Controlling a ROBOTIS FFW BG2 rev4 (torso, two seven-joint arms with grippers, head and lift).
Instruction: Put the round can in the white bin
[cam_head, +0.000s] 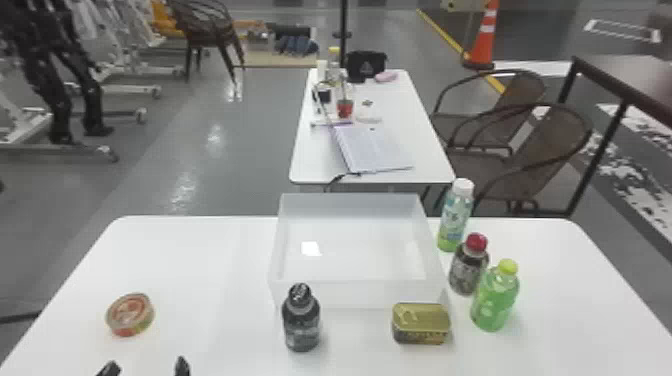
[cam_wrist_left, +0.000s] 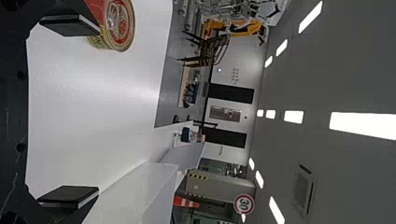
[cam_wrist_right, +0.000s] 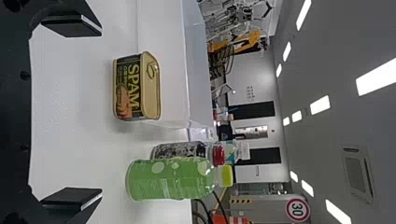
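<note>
while bin (cam_head: 360, 294) stands apart, round can (cam_wrist_left: 120, 24) bears print

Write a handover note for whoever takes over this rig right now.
Left gripper: fingers open, holding nothing.
Right gripper: fingers open, holding nothing.
Round can: on the table, left of the white bin; a dark bottle stands in front of the bin.
Done: can not yet gripped or binned.
Left: grip it, probably with the left arm, lift, place in the bin.
</note>
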